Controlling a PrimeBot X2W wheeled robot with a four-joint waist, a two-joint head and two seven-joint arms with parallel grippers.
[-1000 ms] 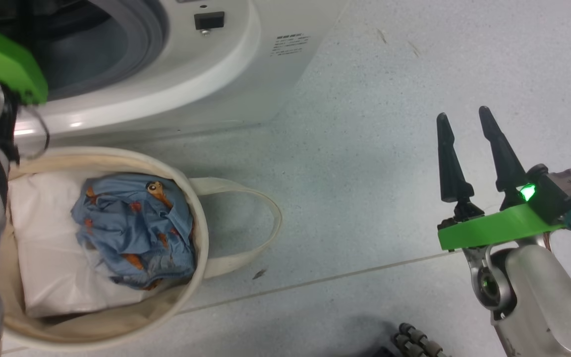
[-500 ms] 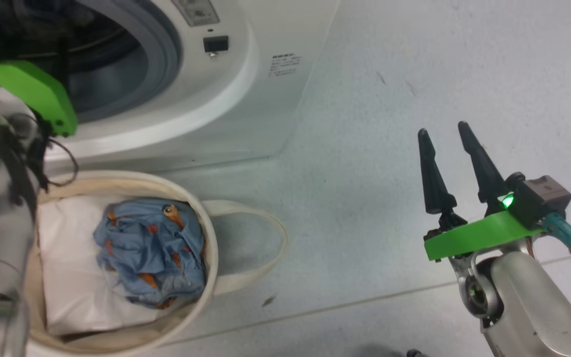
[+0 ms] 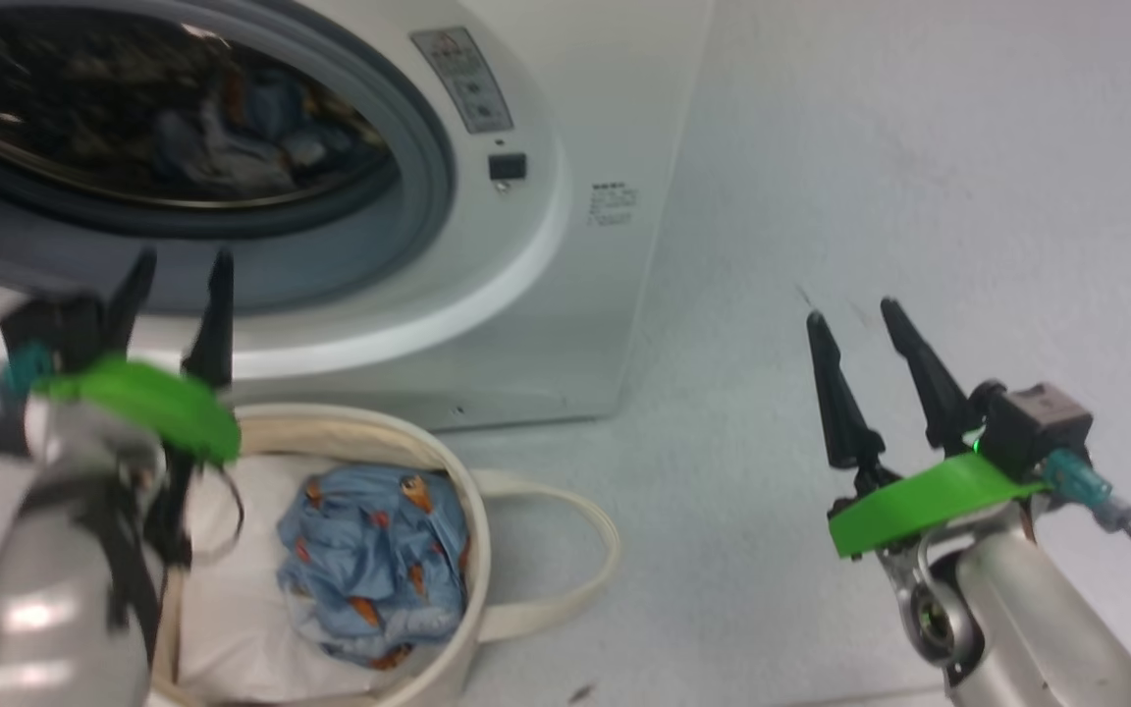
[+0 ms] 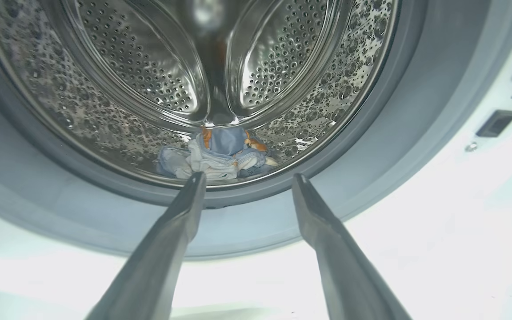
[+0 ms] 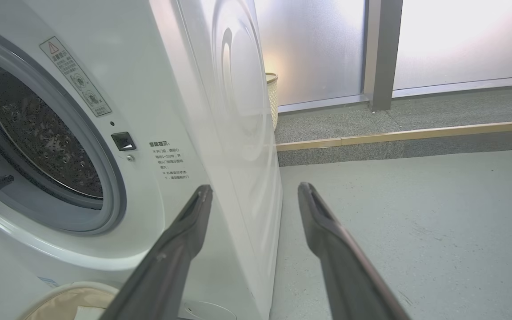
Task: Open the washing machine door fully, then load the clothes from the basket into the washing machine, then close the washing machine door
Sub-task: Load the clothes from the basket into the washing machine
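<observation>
My left gripper (image 3: 183, 263), fingers apart and empty, faces the washing machine (image 3: 575, 324) mouth, where some clothes (image 4: 220, 153) lie in the drum (image 4: 127, 89). More sit in the basket (image 3: 475, 550) just below, so I judge loading half done. Off to the side, my right gripper (image 3: 852, 312) hangs open, clear of the work.

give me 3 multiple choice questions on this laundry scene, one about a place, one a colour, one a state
1. The clothes not yet loaded lie: A. on the floor B. in the basket C. on a chair
2. The plate at the base of the right gripper is: A. green B. red C. yellow
3. The left gripper is: A. shut on cloth B. shut on a handle C. open, empty
Answers: 1 B, the blue bundle rests on white padding inside it; 2 A, it shows bright green; 3 C, its fingers stand apart before the drum, nothing between.
</observation>
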